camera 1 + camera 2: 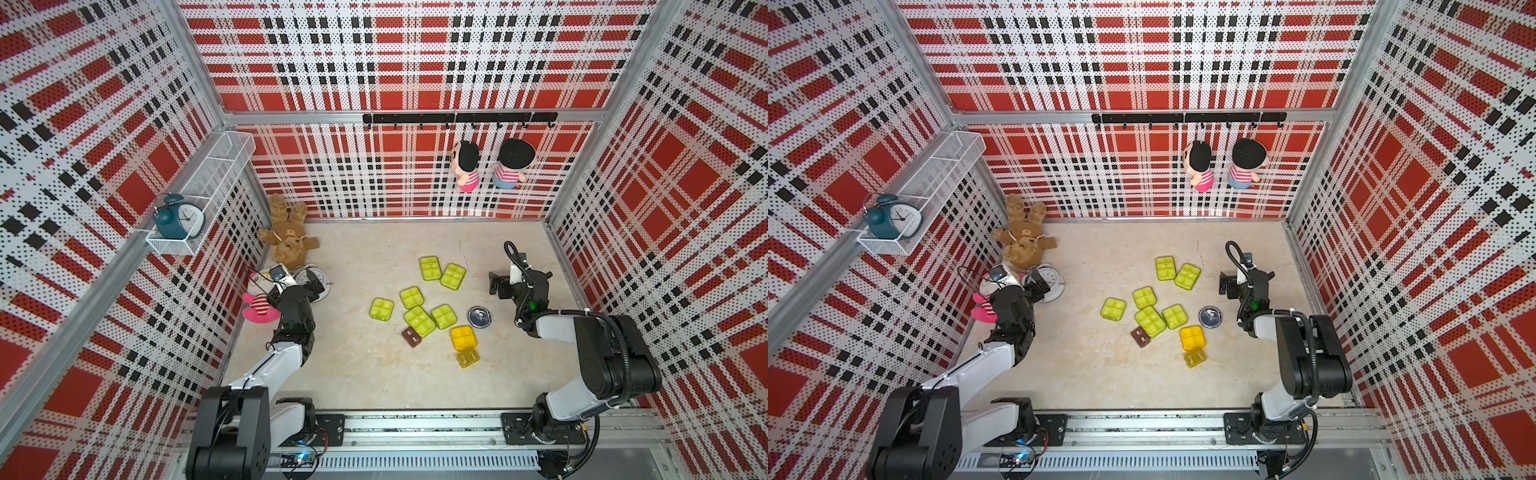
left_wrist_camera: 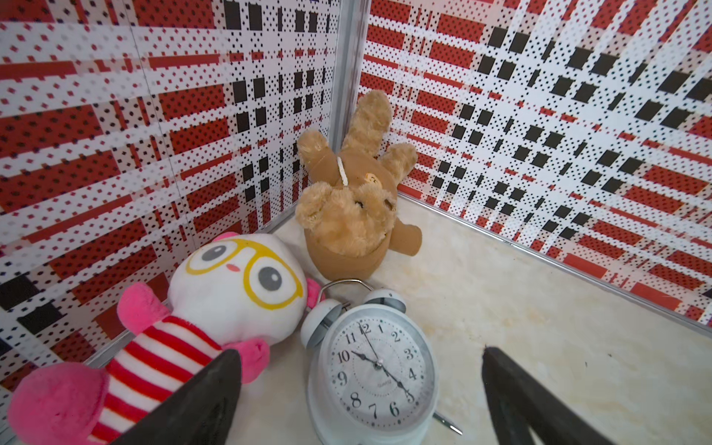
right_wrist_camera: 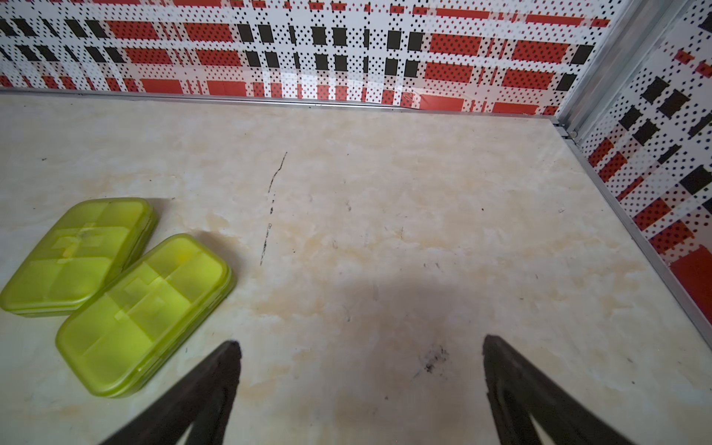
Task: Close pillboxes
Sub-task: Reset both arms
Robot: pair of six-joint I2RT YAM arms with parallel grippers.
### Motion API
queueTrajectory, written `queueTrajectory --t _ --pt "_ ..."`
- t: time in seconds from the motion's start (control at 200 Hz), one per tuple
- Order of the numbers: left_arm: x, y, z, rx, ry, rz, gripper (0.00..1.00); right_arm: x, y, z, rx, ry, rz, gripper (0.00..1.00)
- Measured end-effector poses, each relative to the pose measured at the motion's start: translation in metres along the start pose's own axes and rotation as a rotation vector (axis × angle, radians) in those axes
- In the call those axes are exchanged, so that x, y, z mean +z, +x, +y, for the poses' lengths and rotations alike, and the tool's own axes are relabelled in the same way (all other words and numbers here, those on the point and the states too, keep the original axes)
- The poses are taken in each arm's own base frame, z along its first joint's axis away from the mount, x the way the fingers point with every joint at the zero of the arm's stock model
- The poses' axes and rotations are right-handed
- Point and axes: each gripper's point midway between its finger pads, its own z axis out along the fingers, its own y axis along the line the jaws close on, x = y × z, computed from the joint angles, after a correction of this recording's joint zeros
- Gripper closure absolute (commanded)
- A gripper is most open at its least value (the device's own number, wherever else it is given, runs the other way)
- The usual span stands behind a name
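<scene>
While the left gripper (image 2: pixel 360 352) hangs spread wide and empty above the white alarm clock (image 2: pixel 379 370), whose base the wrist view cuts off, its arm half hides the pink plush (image 1: pixel 259 309) from above. Mid-table lie the pillboxes (image 1: pixel 417 321), lime ones clustered with a brown box (image 1: pixel 411 336), an orange box (image 1: pixel 463 337), an amber box (image 1: pixel 468 358) and a round navy box (image 1: pixel 479 318), too small to tell which are latched. Then the right gripper (image 3: pixel 359 342) gapes wide over bare table (image 3: pixel 385 231), holding nothing, two lime boxes (image 3: pixel 146 312) near it, lids down.
</scene>
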Motion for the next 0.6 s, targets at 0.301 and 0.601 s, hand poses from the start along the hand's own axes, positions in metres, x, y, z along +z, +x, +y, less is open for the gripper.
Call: queueTrajectory --t 0.301,0.601 --pt "0.021 0.021 -0.006 0.070 0.018 -0.011 0.02 -0.002 -0.007 -0.012 0.044 -0.016 -0.039 0.00" --pt "0.013 0.038 0.001 0.082 0.038 -0.058 0.02 -0.018 0.012 -0.008 0.056 -0.043 -0.061 0.00"
